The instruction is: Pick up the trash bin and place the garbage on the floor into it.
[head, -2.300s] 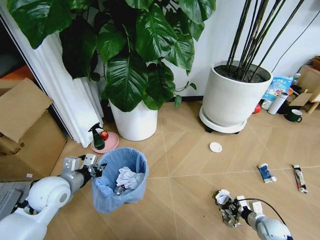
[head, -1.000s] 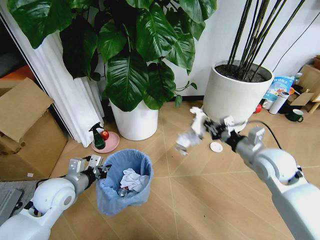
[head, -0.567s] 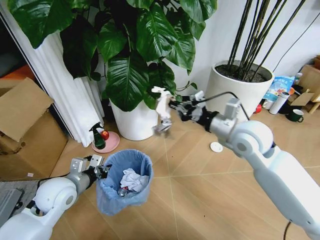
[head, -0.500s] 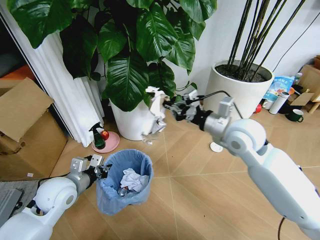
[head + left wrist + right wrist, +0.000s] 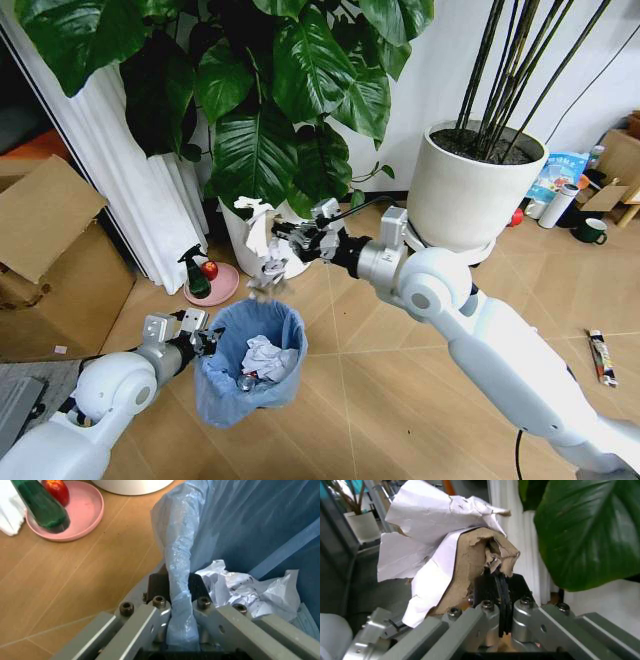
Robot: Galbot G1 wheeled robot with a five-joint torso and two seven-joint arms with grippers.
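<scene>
While above trash bin, clamped garbage.

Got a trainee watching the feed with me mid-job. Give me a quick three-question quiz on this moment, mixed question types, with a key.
1. True or false: the left gripper is clamped on the rim of the small round bin lined with a crinkled light-blue plastic bag.
2. Multiple choice: the crumpled white and brown paper wad in the right gripper is
A. on the herringbone wood-look floor
B. in the air above the bin
C. in the big white plant pot
3. Fill in: beside the bin, a green spray bottle stands on a ____ dish.

Key
1. True
2. B
3. Pink
</scene>
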